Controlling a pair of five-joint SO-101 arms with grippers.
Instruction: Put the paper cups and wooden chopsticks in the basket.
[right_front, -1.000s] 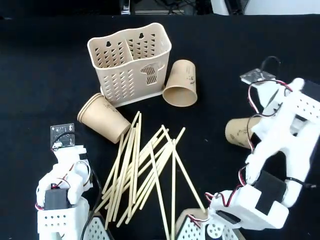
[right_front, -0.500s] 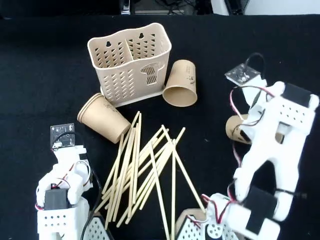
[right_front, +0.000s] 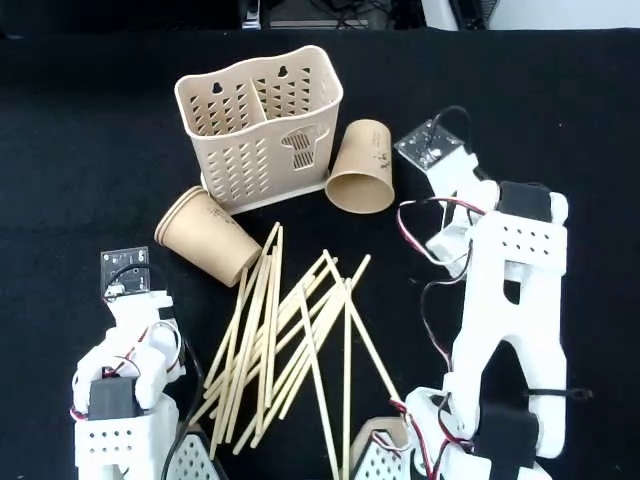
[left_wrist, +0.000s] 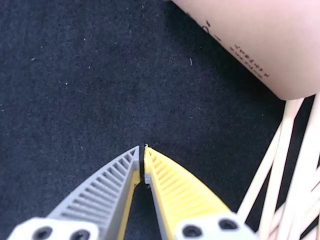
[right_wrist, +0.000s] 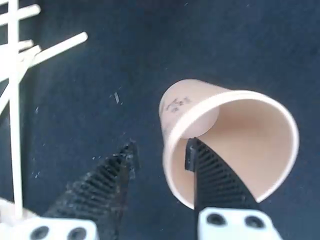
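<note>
A beige slotted basket (right_front: 215, 82) stands upright at the back. One paper cup (right_front: 362, 170) lies on its side right of the basket, another paper cup (right_front: 205, 235) left of it. Several wooden chopsticks (right_front: 290, 340) are scattered in front. In the right wrist view a third paper cup (right_wrist: 235, 135) lies on its side; my right gripper (right_wrist: 160, 147) is open, both fingers above the table, one passing in front of the cup's mouth in the view. My left gripper (left_wrist: 142, 148) is shut and empty, low over the cloth, short of a paper cup (left_wrist: 250, 40) and chopsticks (left_wrist: 285, 165).
A black cloth covers the table. The right arm (right_front: 510, 260) stretches over the right side and covers the third cup in the high view. The left arm (right_front: 125, 390) sits at the front left corner. Chopstick ends (right_wrist: 20, 50) lie near the right gripper.
The right arm has swung left and forward, so that it covers the cup on the right in the high view. The left arm, the basket, the other cups and the chopsticks have not moved.
</note>
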